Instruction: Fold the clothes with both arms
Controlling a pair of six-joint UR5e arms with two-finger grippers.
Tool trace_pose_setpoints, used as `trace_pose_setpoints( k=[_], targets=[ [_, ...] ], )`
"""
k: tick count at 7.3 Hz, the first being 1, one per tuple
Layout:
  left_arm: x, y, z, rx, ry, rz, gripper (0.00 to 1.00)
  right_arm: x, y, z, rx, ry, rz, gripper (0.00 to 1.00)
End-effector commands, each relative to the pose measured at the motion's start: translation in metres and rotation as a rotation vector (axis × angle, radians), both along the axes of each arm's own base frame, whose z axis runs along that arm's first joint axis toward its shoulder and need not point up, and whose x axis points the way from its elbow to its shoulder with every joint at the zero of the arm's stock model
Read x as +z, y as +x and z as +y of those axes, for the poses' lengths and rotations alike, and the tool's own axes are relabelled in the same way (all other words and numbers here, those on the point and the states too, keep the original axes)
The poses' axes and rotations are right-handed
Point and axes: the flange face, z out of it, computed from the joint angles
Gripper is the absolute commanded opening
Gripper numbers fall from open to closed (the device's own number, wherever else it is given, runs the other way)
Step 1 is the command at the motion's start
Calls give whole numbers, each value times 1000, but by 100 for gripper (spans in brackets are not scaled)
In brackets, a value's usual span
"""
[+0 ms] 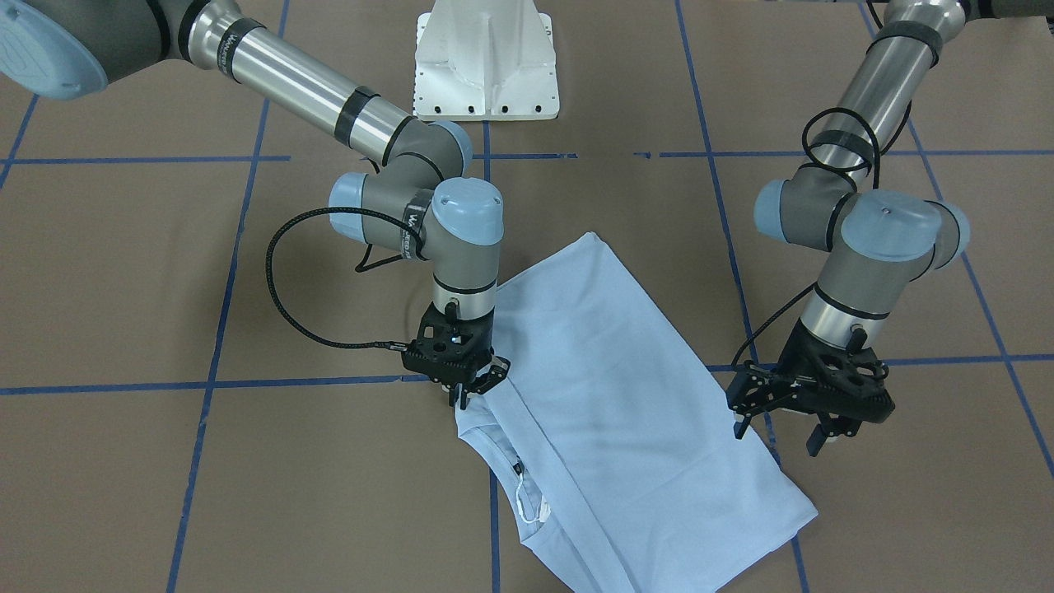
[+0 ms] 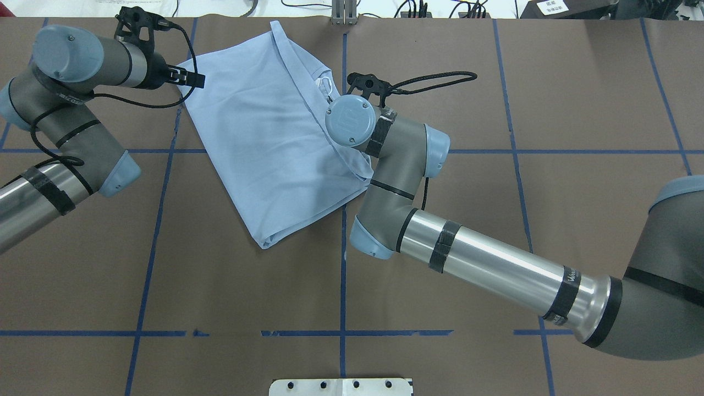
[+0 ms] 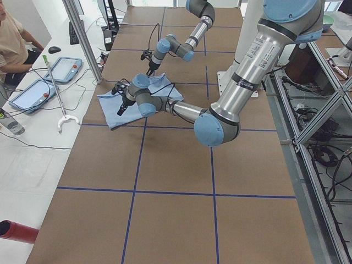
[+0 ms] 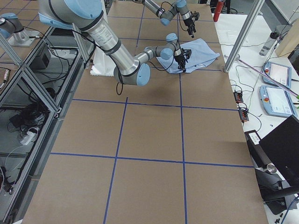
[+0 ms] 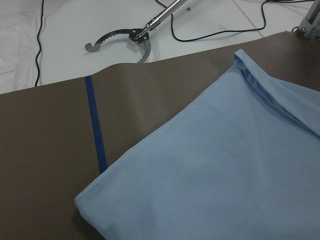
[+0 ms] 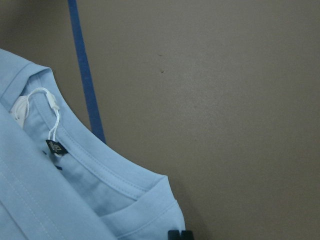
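Shirt (image 1: pixel 609 387) lies folded, skewed on bench (image 1: pixel 123 288). Right arm (image 1: pixel 465 247) jaws pinched on collar-side edge; left arm (image 1: pixel 865 247) jaws spread, empty, beside opposite edge. Turn shirt straight with right arm alone.

We are counting what is lying and standing here.
We are seeing one T-shirt (image 1: pixel 626 395), two arms, the left arm (image 1: pixel 873 82) and the right arm (image 1: pixel 305 82), with a left gripper (image 1: pixel 778 436) and right gripper (image 1: pixel 478 394), one white base (image 1: pixel 486 62), one neck label (image 6: pixel 56 147), one person (image 3: pixel 14 44).
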Motion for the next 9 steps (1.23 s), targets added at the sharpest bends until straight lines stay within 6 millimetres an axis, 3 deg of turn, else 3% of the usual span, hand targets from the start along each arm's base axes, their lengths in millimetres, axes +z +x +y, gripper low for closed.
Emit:
trace_pose_setpoints(
  k=[1, 2, 3, 5, 6, 8, 9],
  targets=[
    [0, 3, 2, 5, 0, 0, 100, 1, 35, 35, -12, 0, -1, 0],
    [0, 3, 2, 5, 0, 0, 100, 21, 47, 82, -32, 22, -11, 0],
    [0, 5, 3, 6, -2, 2, 100, 24, 63, 133, -55, 55, -8, 0],
    [-2, 10, 6, 12, -1, 8, 100, 26, 74, 209, -73, 91, -3, 0],
    [-3, 13, 8, 15, -4, 12, 100, 38, 79, 236, -75, 110, 2, 0],
    [-6, 16, 11, 6, -22, 34, 100, 71, 91, 244, -75, 109, 52, 0],
    [-10, 16, 12, 5, -18, 38, 100, 82, 94, 243, -70, 108, 69, 42]
  ],
)
